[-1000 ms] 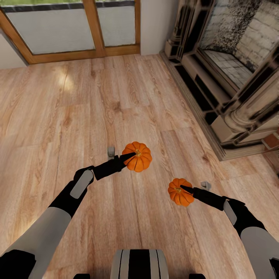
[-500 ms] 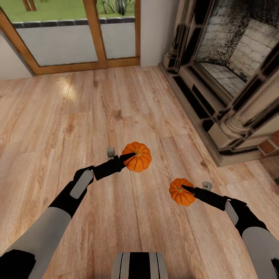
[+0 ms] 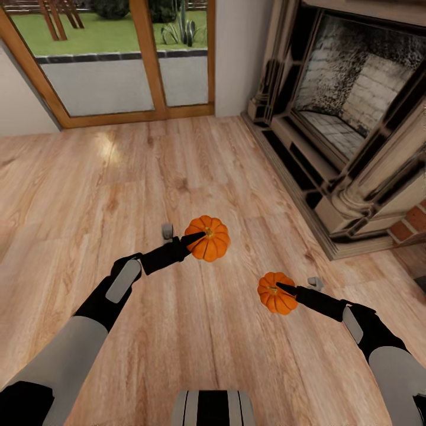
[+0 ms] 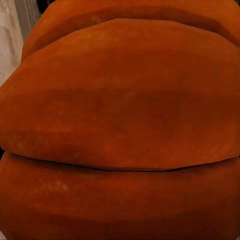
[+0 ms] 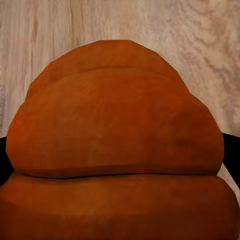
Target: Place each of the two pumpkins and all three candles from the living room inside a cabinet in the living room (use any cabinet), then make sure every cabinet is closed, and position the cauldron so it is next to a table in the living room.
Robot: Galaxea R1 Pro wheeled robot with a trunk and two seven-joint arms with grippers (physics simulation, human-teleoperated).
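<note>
- The left gripper (image 3: 198,239) is closed on one pumpkin (image 3: 208,239), pinching it near the stem and holding it above the floor (image 3: 89,177); in the left wrist view its ribbed orange skin (image 4: 120,125) sits right against the camera.
- The right gripper (image 3: 284,290) is clamped on the second pumpkin (image 3: 275,293) the same way, also off the floor; the right wrist view shows it (image 5: 117,150) with wood planks behind.
- Judging by their look, both pumpkins are small, light and stiff, with smooth ribbed skin that could slip or turn in a narrow pinch; a hold across the body or low on the stem seems safest.
- Two small grey shapes, one near each arm, are parts of the grippers.
- A fireplace (image 3: 349,118) with a raised stone hearth stands to the right, and glass doors (image 3: 118,59) lie ahead; the hearth edge could catch the base when turning.
</note>
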